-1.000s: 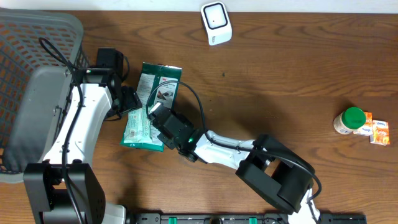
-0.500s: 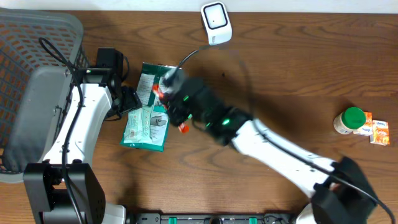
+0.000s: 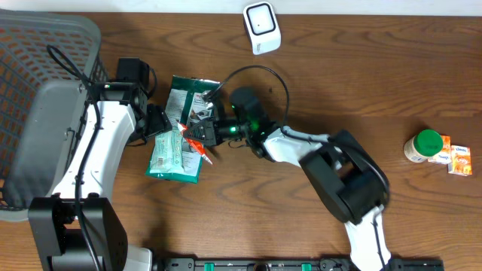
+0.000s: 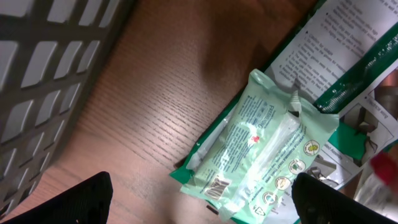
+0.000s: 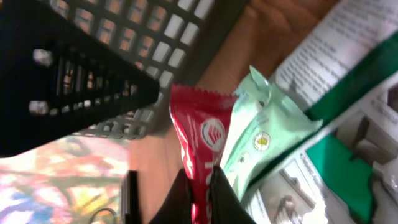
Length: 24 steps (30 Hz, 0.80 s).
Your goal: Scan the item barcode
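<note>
A mock shop checkout laid out on a wooden table [image 3: 361, 90]. A grey slatted shopping basket [image 3: 30, 60] stands just beside the left gripper [image 3: 156, 120], and a white scanner [image 3: 261, 28] sits beyond the right gripper [image 3: 217, 134]. Packaged goods lie about: a pale green wipes pack [image 3: 175, 156] and a green-and-white packet [image 3: 188, 96] beneath both grippers, a red snack wrapper [image 5: 202, 149] pinched in the right one, and a green-lidded jar [image 3: 423, 145] with small orange boxes [image 3: 458, 158] well off to its right
</note>
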Motion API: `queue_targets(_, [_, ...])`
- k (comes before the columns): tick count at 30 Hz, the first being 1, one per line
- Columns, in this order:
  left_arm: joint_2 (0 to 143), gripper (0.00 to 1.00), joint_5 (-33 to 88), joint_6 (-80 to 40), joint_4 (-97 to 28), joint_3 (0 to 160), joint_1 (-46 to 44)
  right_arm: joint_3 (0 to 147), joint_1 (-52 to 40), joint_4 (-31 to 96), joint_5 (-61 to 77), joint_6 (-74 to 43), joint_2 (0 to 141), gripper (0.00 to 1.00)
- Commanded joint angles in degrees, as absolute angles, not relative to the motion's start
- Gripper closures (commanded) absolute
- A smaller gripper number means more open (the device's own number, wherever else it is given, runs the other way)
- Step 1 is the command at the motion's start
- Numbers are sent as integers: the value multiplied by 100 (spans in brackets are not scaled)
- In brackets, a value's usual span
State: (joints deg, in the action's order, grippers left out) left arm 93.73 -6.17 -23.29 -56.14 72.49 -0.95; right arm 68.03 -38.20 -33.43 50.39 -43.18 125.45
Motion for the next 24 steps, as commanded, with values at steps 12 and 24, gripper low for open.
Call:
queue_targets(12, [9258, 7, -670, -2316, -5625, 7317, -71, 6814, -3592, -4003, 5774, -3780, 13699, 97])
queue_targets(24, [9258, 7, -670, -2316, -5625, 7319, -71, 6814, -3273, -3485, 5704, -3374, 13699, 64])
